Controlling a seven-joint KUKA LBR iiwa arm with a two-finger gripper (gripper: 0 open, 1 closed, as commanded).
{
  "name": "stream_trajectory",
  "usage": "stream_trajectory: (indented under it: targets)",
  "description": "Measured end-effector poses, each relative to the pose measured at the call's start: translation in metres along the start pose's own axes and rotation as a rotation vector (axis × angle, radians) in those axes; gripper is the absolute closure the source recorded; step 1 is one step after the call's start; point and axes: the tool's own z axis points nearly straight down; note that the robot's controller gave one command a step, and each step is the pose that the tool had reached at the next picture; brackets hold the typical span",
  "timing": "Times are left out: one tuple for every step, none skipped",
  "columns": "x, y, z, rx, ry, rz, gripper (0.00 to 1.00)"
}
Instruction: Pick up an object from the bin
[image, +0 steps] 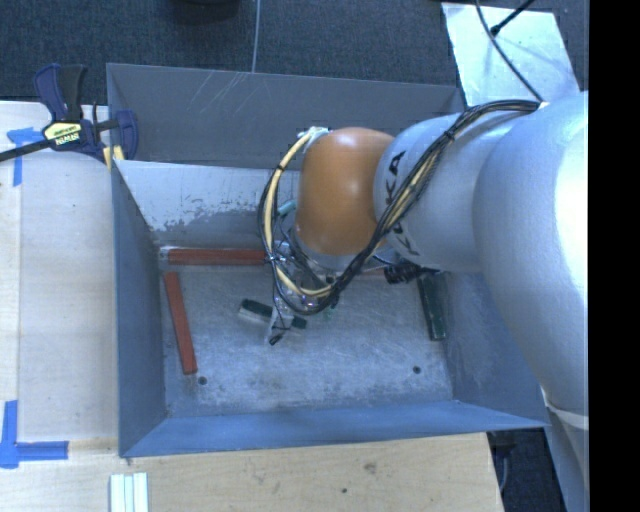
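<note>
My gripper (281, 326) hangs low over the middle of the bin floor, below the arm's orange cover and partly hidden by cables. A small flat grey-and-dark piece (253, 311) lies just to its left, touching or nearly touching it. A reddish-brown stick (214, 257) lies along the foot of the back wall, behind the gripper. A second reddish-brown stick (180, 324) lies along the left wall, well apart from the gripper.
A dark green oblong thing (434, 306) lies at the right side of the floor, partly under the arm. The arm and its orange cover hide the back right part of the bin. Bare floor shows in front of the gripper.
</note>
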Motion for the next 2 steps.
stream_trajectory:
  targets:
    - [0.006, 0.003, -0.008, 0.001, 0.002, 0.086, 0.00]
    - [-0.006, -0.011, 0.032, 0.004, 0.006, 0.158, 0.00]
